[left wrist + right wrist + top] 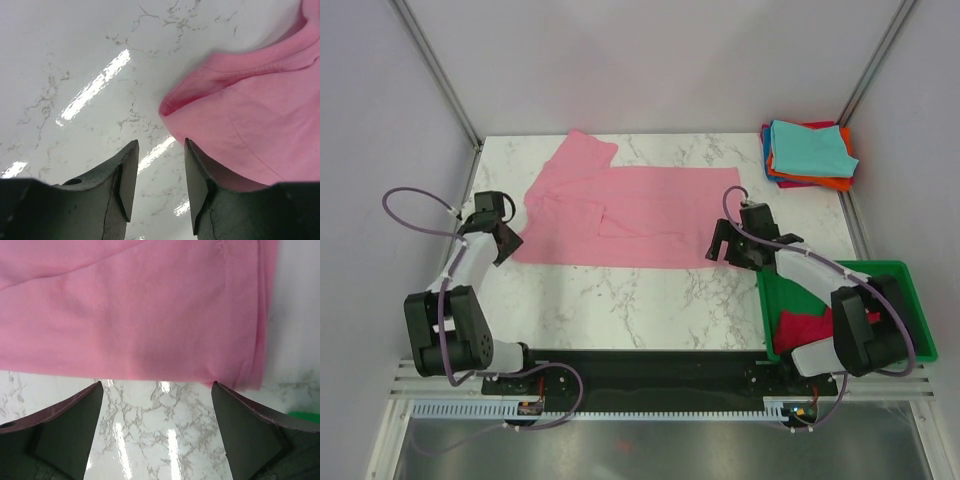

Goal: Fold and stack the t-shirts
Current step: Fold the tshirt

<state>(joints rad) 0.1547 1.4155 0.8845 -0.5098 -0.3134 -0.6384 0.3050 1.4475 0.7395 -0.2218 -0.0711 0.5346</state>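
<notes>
Pink t-shirt just beyond right tool

Bright, even overhead light; white glare streaks on the glossy table; wrist views slightly soft.

The spread shirt is showing plain light pink. The counter is showing white marble with grey veining. The stack is showing teal over orange, blue and magenta. The bin is showing green; the bin shirt, crimson.
</notes>
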